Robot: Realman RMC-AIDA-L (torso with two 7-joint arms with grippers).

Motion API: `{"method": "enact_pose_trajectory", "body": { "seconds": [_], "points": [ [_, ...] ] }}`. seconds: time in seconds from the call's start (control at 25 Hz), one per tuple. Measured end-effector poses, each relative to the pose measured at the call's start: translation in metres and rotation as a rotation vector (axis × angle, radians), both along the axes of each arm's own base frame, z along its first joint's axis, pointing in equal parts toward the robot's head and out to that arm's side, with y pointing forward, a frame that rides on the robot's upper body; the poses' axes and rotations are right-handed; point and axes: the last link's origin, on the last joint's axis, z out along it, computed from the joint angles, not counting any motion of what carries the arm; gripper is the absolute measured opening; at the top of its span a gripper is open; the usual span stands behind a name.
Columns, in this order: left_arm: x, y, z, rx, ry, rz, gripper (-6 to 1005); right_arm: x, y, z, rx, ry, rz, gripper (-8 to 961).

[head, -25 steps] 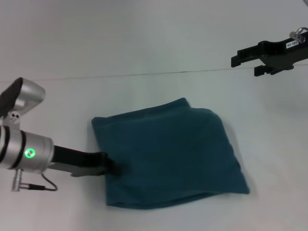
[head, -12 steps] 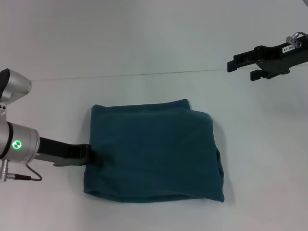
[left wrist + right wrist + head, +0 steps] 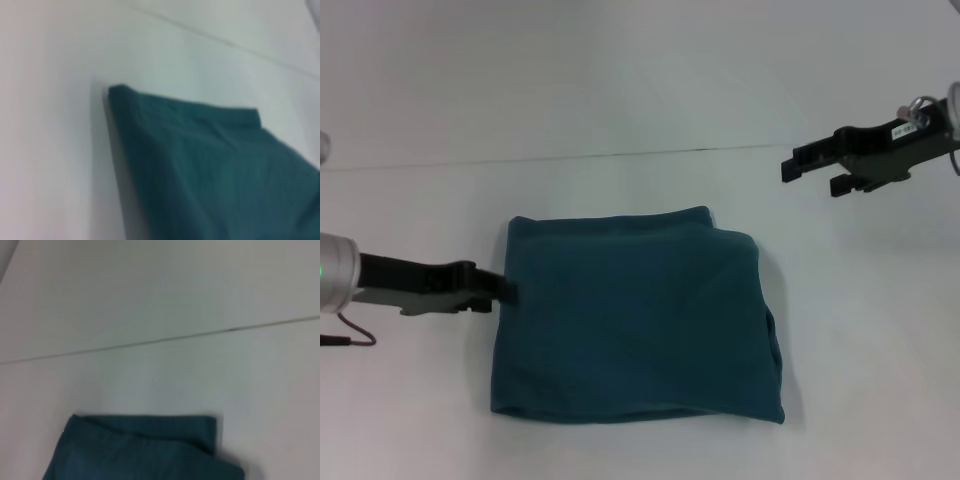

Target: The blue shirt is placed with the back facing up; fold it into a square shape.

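The blue shirt lies flat in the middle of the white table, folded into a rough square with plain fabric up and no lettering showing. My left gripper comes in low from the left, and its tip is at the shirt's left edge. The left wrist view shows that corner of the shirt close up. My right gripper hangs open above the table at the far right, well clear of the cloth. The right wrist view catches the shirt's far edge.
The white table surrounds the shirt on all sides. A thin dark seam runs across it beyond the shirt. Nothing else stands on it.
The shirt slid left and flattened from a skewed shape into a squarer one, dragged by my left gripper. That arm has since drawn back left. The right gripper drifted slightly left and down.
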Motion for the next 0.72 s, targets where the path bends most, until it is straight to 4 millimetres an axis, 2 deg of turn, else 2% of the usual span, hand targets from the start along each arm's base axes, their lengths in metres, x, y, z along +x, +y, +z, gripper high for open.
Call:
{"method": "enact_pose_trajectory", "body": {
  "seconds": [0.16, 0.4, 0.72],
  "points": [
    [-0.004, 0.0, 0.01, 0.042, -0.038, 0.046, 381, 0.003, -0.004, -0.016, -0.028, -0.004, -0.007, 868],
    [-0.009, -0.003, 0.011, 0.07, -0.069, 0.075, 663, 0.013, -0.009, -0.048, -0.047, 0.002, -0.05, 867],
    [-0.007, -0.003, 0.009, 0.08, -0.087, 0.073, 729, 0.013, -0.014, -0.078, -0.041, 0.033, -0.081, 864]
  ]
}}
